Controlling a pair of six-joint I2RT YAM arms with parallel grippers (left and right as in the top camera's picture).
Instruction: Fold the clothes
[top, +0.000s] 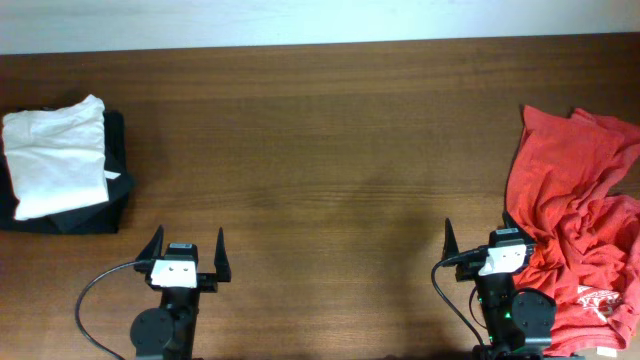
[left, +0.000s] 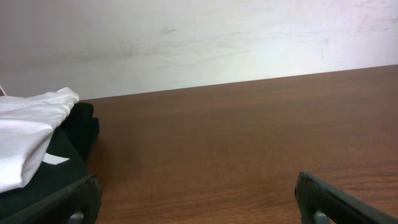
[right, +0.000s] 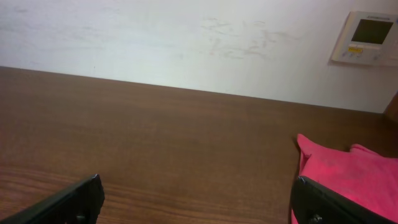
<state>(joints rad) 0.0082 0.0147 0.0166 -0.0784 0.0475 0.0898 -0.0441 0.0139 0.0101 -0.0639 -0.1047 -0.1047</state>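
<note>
The red-orange T-shirt (top: 572, 190) lay crumpled at the right edge of the table (top: 330, 150), while the left gripper (top: 189, 245) and right gripper (top: 478, 238) stood spread wide and empty along the near edge.

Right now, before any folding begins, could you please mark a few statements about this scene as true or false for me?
1. The red T-shirt lies crumpled at the right end of the table. True.
2. The white garment lies under the black garment. False: the white one lies on top.
3. The left gripper and right gripper have their fingers apart and hold nothing. True.
4. The red T-shirt is neatly folded. False: it is bunched and unfolded.
</note>
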